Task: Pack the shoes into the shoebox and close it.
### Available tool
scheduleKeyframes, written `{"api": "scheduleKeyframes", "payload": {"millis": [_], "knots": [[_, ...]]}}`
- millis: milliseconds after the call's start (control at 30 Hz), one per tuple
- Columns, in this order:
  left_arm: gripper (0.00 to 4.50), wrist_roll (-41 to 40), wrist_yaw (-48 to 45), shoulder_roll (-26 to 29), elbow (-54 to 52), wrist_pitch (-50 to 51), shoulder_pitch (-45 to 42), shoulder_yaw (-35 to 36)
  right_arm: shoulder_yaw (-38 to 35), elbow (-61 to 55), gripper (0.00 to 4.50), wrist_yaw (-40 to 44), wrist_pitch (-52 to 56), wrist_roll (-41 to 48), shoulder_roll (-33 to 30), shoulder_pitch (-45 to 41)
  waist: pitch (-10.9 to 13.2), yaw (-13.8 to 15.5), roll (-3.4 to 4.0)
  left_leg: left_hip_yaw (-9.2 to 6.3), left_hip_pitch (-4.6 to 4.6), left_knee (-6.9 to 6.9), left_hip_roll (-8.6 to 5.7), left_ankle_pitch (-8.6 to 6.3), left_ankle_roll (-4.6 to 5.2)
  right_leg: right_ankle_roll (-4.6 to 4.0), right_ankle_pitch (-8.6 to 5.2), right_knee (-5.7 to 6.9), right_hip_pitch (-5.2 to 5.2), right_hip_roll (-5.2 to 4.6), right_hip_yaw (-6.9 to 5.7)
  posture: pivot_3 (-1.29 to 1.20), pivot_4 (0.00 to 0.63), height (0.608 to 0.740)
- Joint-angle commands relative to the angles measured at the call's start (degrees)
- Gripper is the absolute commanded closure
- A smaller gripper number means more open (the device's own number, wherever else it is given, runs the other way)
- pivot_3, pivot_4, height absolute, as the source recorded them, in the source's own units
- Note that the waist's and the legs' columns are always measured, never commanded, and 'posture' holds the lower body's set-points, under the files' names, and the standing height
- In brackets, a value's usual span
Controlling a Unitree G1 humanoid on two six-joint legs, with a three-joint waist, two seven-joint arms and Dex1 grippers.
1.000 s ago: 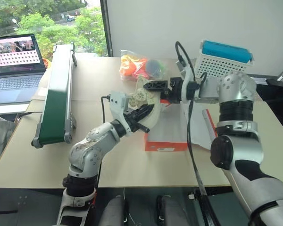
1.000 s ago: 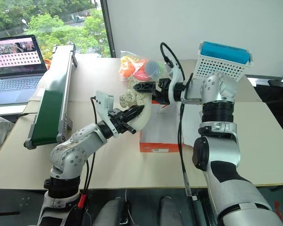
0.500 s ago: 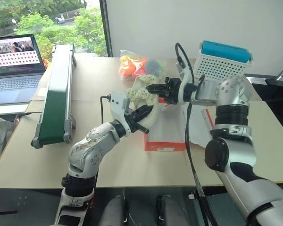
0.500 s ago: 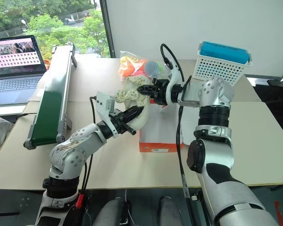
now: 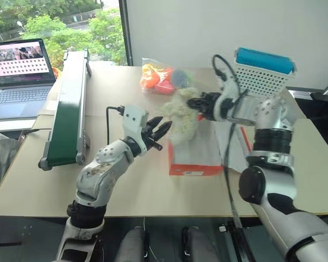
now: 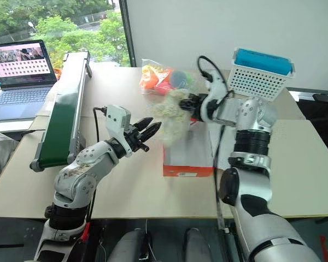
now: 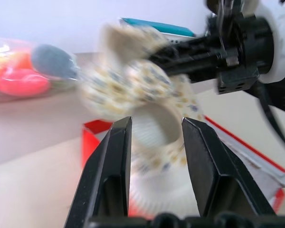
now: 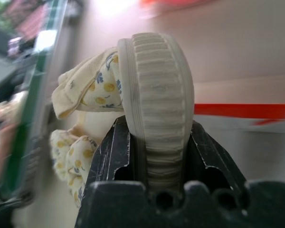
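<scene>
Orange-red, the shoebox [image 5: 194, 155] sits on the worktop [image 5: 126, 185] in our head views; the cream shoes [image 5: 180, 114] hang above its far-left end, pinched by the right hand [image 5: 195, 102]. The left hand [image 5: 163, 131] is just beside them, fingers spread and empty. Behind lie a bag of balls [image 5: 161, 78] and a white basket [image 5: 259, 73] (blue lid on top). Our left wrist view shows parted fingers [image 7: 107, 171] framing the shoes. In our right wrist view, the fingers [image 8: 111, 152] clamp a ribbed sole [image 8: 156, 109].
</scene>
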Motion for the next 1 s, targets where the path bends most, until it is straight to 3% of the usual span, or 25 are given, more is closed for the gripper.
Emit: {"api": "scheduleKeyframes", "payload": {"millis": [33, 300, 567, 800, 833, 900, 967, 1000], "knots": [[2.70, 0.27, -0.44, -0.05, -2.65, -1.38, 0.33, 0.16, 4.38, 0.58, 3.40, 4.22, 1.42, -0.39, -4.00, -3.66, 0.00, -0.28, 0.00, 0.00, 0.01, -0.01, 0.01, 0.00, 0.00, 0.00, 0.00, 0.00, 0.00, 0.00, 0.00, 0.00, 0.150, 0.699], [2.70, 0.61, -4.16, 0.16, -2.39, -1.83, 1.27, -2.13, 19.80, 4.80, 3.40, 12.33, 6.73, -3.85, -6.79, -3.62, 0.02, -1.11, 0.07, 0.06, 0.15, -0.03, 0.12, 0.01, -0.01, -0.05, 0.02, 0.07, 0.00, 0.12, 0.12, 0.00, 0.150, 0.699], [2.70, 0.22, -4.84, -0.19, -3.08, -1.15, 1.36, -2.53, 34.67, 12.72, 3.40, 18.55, -4.77, -13.71, -6.42, -0.64, 0.02, -0.32, 0.07, 0.04, 0.04, 0.02, 0.06, 0.00, 0.00, -0.03, 0.02, 0.00, -0.01, 0.07, 0.08, 0.00, 0.150, 0.699], [2.70, 0.11, -4.72, -0.24, -4.42, -0.44, 1.93, -2.71, 32.22, 21.40, 3.40, 18.17, -10.17, -16.33, -3.78, -1.09, -0.02, -0.39, 0.08, 0.02, 0.19, 0.03, 0.07, 0.01, -0.01, -0.03, 0.02, 0.02, 0.13, 0.07, 0.06, 0.00, 0.150, 0.699], [2.67, 0.10, -4.71, -0.17, -4.60, -0.36, 2.07, -2.68, 30.84, 21.82, 2.61, 17.51, -10.39, -15.99, -3.41, -1.37, -0.03, -0.42, 0.08, 0.02, 0.22, 0.02, 0.08, 0.01, -0.01, -0.03, 0.02, 0.02, 0.16, 0.07, 0.06, 0.00, 0.150, 0.699], [2.67, 0.17, -4.75, -0.02, -4.86, -0.27, 2.33, -2.74, 29.66, 22.00, 2.14, 16.96, -10.62, -16.10, -2.74, -2.04, -0.03, -0.44, 0.08, 0.02, 0.23, 0.02, 0.08, 0.01, -0.01, -0.03, 0.02, 0.02, 0.16, 0.08, 0.06, 0.00, 0.150, 0.699], [2.67, 0.21, -4.86, 0.11, -4.88, -0.30, 2.42, -2.74, 29.67, 21.17, 1.26, 17.56, -10.52, -16.33, -2.25, -2.95, -0.02, -0.44, 0.09, 0.02, 0.22, 0.01, 0.08, 0.01, -0.01, -0.03, 0.02, 0.02, 0.15, 0.08, 0.06, 0.00, 0.150, 0.699], [2.67, 0.23, -4.90, 0.15, -4.85, -0.33, 2.42, -2.74, 29.56, 20.75, 1.02, 17.74, -10.48, -16.31, -2.09, -3.30, -0.02, -0.42, 0.09, 0.03, 0.21, 0.01, 0.07, 0.01, -0.01, -0.03, 0.02, 0.02, 0.13, 0.08, 0.07, 0.00, 0.150, 0.699]]}}
